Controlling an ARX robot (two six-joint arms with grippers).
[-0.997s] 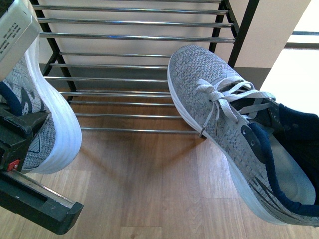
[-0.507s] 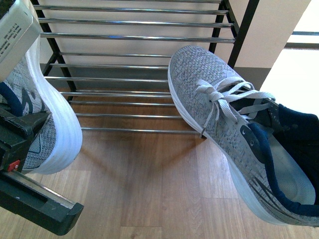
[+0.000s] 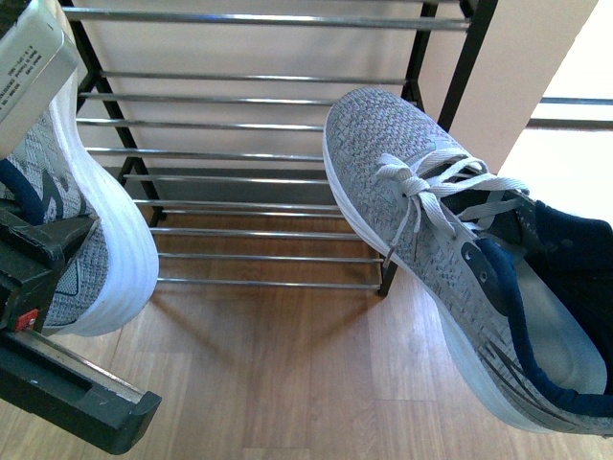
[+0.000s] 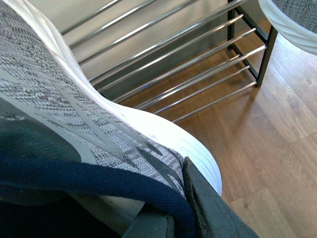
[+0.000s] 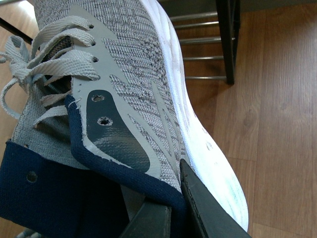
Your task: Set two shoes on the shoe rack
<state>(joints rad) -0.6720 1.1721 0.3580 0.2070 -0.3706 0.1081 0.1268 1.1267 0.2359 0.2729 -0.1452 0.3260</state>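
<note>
Two grey knit sneakers with white soles hang in the air in front of the shoe rack. The left sneaker is held sole outward, and my left gripper is shut on its navy heel collar. In the left wrist view the left gripper pinches that collar. The right sneaker points its toe at the rack's right end. My right gripper is shut on the right sneaker's navy collar. No sandals are in view.
The rack has black uprights and thin silver rods and stands on a wooden floor. A beige wall lies behind its right side. The right sneaker's toe is close to the right upright.
In the front view the rack's lower rods have slid lower in the picture, and fewer of its upper rods show. Both sneakers and grippers keep their places in the frame.
</note>
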